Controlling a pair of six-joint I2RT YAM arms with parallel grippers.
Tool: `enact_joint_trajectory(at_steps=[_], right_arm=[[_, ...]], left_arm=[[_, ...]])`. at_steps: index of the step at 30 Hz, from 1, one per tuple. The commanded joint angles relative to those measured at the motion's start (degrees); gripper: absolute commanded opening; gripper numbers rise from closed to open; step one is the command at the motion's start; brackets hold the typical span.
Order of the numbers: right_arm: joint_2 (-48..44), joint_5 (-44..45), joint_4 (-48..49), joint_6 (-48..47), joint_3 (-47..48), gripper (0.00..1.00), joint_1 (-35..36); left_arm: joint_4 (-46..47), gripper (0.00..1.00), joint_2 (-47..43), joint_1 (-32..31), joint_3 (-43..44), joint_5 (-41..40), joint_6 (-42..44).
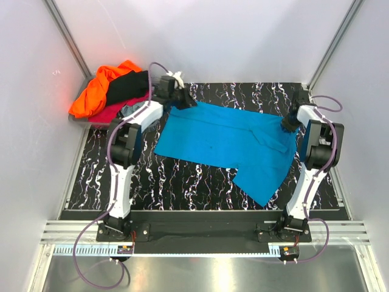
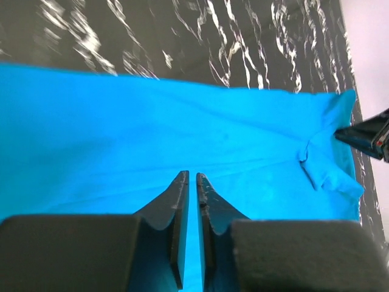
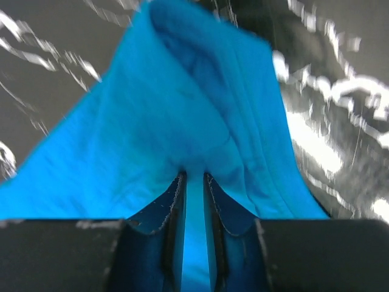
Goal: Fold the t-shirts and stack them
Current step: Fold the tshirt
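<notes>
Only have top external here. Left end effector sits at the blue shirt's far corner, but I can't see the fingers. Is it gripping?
Observer: No. In the left wrist view, the left end effector is shut above the blue shirt, and cloth shows in the thin slit between the fingers.
Operator: And the right one?
Observer: In the right wrist view, the right end effector is shut on it, with cloth filling its narrow gap.
Operator: Cloth flat on that side?
Observer: No, it bunches into a raised fold just past the right fingertips.
</notes>
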Motion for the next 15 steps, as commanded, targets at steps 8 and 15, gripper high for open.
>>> enact_joint_trajectory(at_steps=[8,15], right_arm=[[13.57,3.21,-2.41,-9.7,23.72,0.31,-1.65],[20.28,3.37,-21.55,-13.4,43.55,0.4,-1.47]], left_arm=[[2.54,0.11,4.23,-2.41,-1.83,-5.79,-9.35],[1.41,0.2,-2.25,-3.28,-5.52,-4.03,-8.82]])
